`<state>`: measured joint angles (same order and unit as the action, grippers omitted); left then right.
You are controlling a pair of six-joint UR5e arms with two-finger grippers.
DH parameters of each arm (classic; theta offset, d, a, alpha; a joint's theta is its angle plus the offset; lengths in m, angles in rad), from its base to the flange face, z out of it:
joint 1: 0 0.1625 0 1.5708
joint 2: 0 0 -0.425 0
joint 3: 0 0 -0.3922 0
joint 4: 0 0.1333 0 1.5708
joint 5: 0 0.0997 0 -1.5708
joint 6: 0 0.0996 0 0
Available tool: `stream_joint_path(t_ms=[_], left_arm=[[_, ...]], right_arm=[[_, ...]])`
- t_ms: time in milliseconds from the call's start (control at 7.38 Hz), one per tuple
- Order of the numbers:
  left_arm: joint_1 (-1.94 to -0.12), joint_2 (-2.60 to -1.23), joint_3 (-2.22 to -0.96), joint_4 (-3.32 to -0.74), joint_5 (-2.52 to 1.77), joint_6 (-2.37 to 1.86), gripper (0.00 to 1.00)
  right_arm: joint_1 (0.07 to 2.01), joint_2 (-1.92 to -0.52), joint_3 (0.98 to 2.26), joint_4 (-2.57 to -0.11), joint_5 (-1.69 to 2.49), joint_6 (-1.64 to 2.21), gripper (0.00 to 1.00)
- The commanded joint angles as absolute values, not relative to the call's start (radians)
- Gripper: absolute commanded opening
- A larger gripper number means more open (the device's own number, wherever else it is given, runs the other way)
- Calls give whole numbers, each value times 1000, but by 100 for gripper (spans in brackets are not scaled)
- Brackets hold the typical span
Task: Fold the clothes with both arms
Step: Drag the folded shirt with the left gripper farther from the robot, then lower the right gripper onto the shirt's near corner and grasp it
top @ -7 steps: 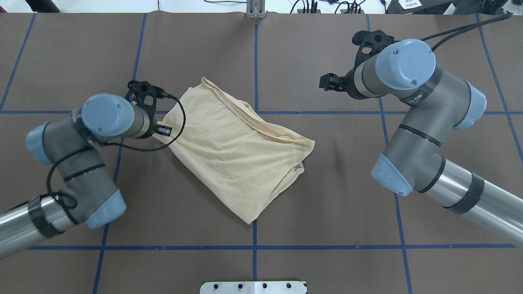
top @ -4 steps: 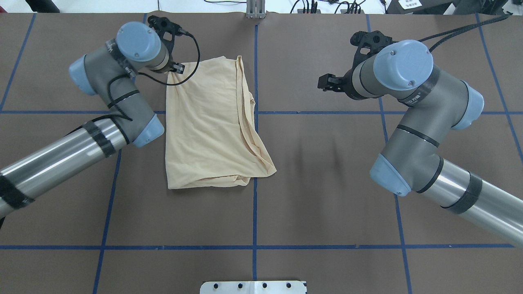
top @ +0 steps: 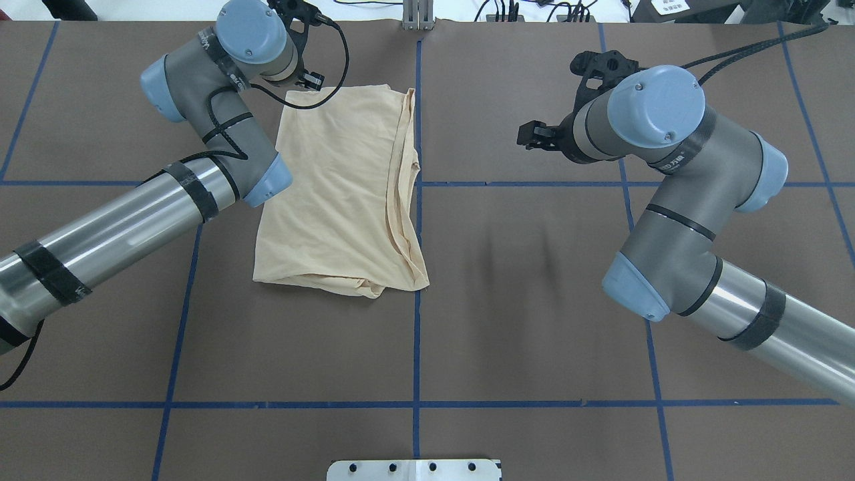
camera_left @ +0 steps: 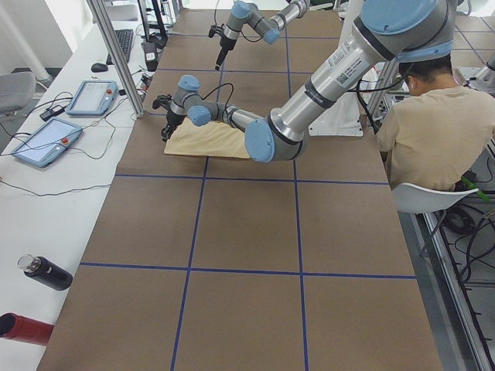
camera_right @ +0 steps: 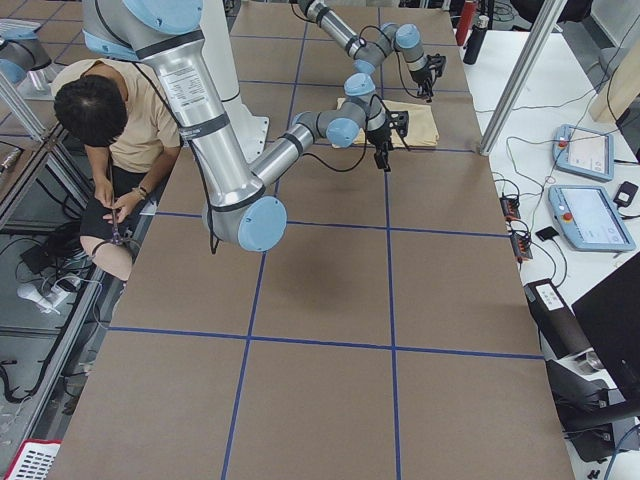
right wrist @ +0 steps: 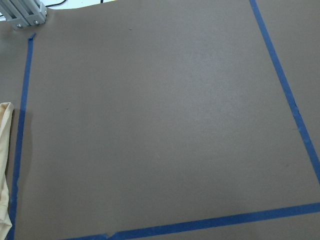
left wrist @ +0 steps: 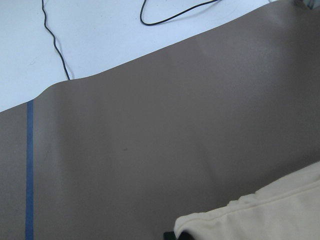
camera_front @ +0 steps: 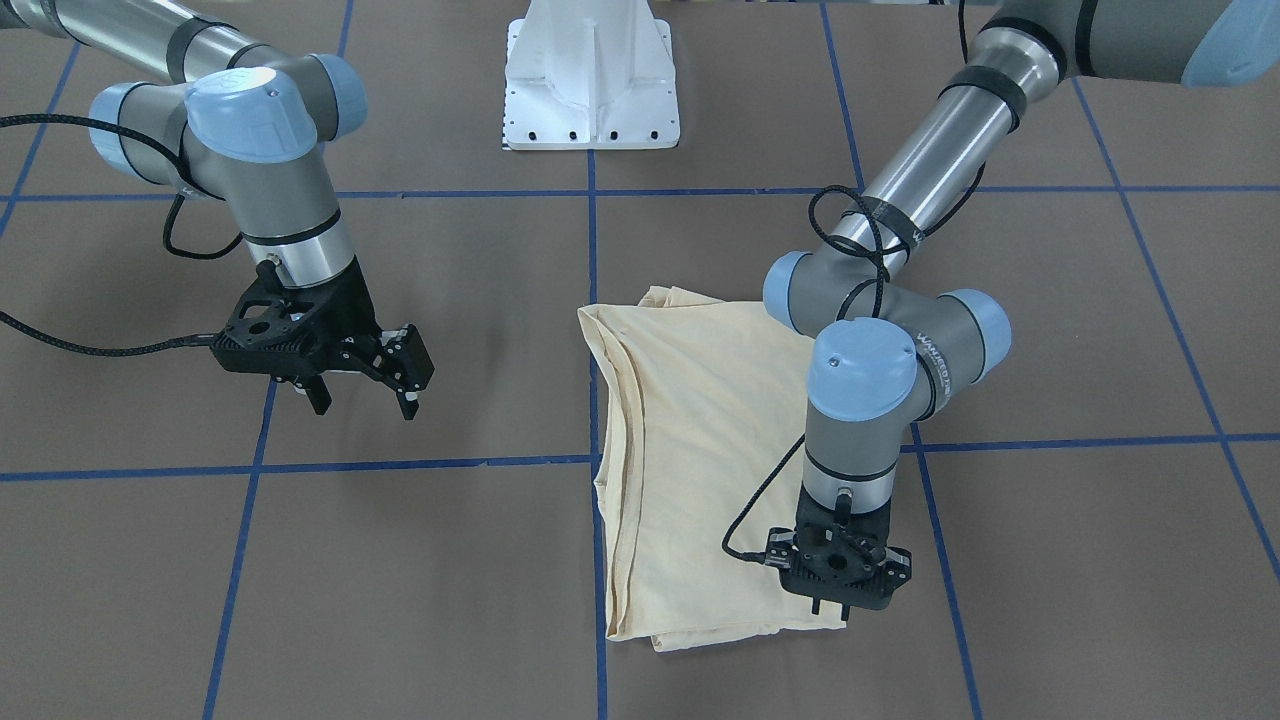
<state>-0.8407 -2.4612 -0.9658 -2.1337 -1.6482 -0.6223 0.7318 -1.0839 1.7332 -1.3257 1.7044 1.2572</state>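
Left arm: the grey metal left arm (top: 120,220) with light blue joint caps is coming in from the lower left edge of the overhead view and reaching up into the upper left of the frame.

Left gripper: the black two-fingered left gripper (top: 308,81) is pointing down at the cloth's top left corner, close to the top edge of the frame. Its jaws are slightly open above that corner. In the left wrist view the fabric is running right up to a dark fingertip (left wrist: 175,236) at the bottom edge.

T-shirt: the pale cream-yellow T-shirt (top: 337,194) of thin fabric is lying folded into a rough rectangle, flat on the table, just left of centre in the upper half. Its right side, with layered hems, is running along the middle vertical blue line, and its lower edge is wrinkling.

Table: the brown-covered table (top: 534,314) with its grid of blue tape lines is filling the frame.

Right gripper: the black two-fingered right gripper (top: 531,137) is hanging above the table right of centre in the upper half, well apart from the T-shirt. In the front-facing view its fingers (camera_front: 408,395) are standing spread wide.

Right arm: the grey metal right arm (top: 668,174) with light blue joint caps is coming in from the lower right edge and bending up toward the upper right.
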Motion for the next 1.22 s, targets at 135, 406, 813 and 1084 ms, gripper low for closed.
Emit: stream_joint_path(t_ms=[135, 406, 813, 1084], left_arm=[[-888, -2300, -1134, -2171, -1747, -507, 100], [-891, -2223, -1225, -2169, -1750, -486, 100], [-942, -2155, -1284, -2181, -1848, -395, 100], [-943, -2151, -1284, -2181, -1847, -394, 100]], right_arm=[[677, -1002, 1729, -1379, 1698, 1430, 100], [577, -896, 1712, -1503, 1617, 1611, 98], [457, -664, 1437, -1511, 1507, 1732, 97], [405, -606, 1371, -1512, 1500, 1861, 89]])
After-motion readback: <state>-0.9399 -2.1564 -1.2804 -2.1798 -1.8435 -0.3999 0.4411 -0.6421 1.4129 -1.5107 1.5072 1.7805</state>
